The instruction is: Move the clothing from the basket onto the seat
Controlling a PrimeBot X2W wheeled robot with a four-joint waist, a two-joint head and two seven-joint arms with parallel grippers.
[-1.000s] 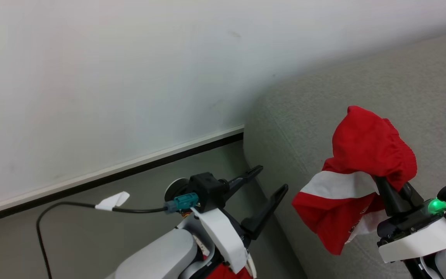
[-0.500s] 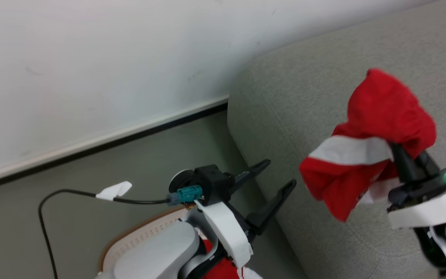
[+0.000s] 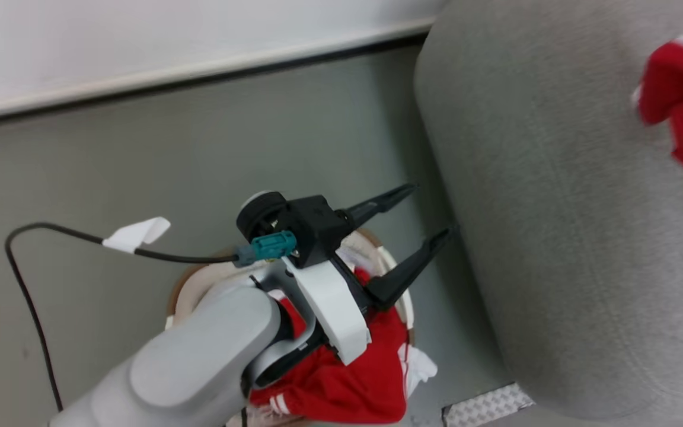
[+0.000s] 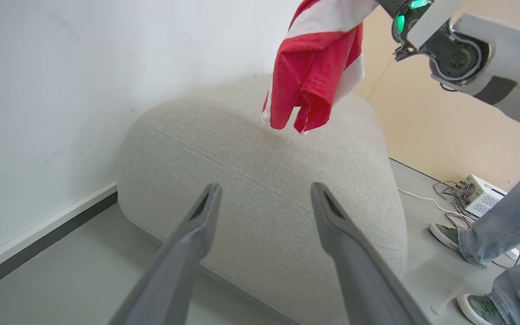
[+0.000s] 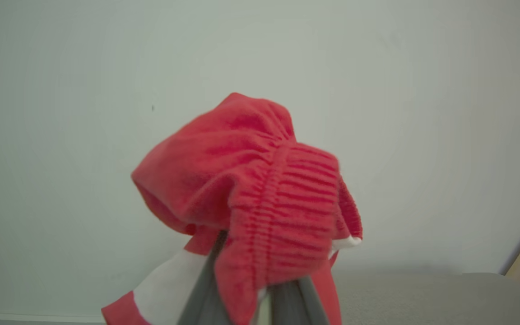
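The right pincer (image 5: 253,289) is clamped shut on a red garment (image 5: 251,180). The elastic waistband bunches over its fingers at the bottom centre of the right wrist view and covers their tips. That is the main risk. When the jaws part, cloth draped over both fingers may catch and ride along with the arm instead of dropping.

In the left wrist view the garment (image 4: 309,81) hangs at the top centre, clear above the seat (image 4: 242,149) and not touching it. The seat's top is rounded. If the garment is let go too near an edge, it could slide down to the floor or into the gap by the wall.

The left pincer (image 3: 431,210) stands wide open and empty at the centre of the head view. Its right fingertip is just beside the seat's flank (image 3: 555,237), so a careless reach could knock against the upholstery. Below it the basket (image 3: 182,290) holds more red clothing (image 3: 341,385), part of it spilling over the rim at the bottom centre. A blind grab there may snag the rim or tip the basket.

A person's shoes (image 4: 445,234) stand near the seat at the lower right of the left wrist view, within range of a wide swing.
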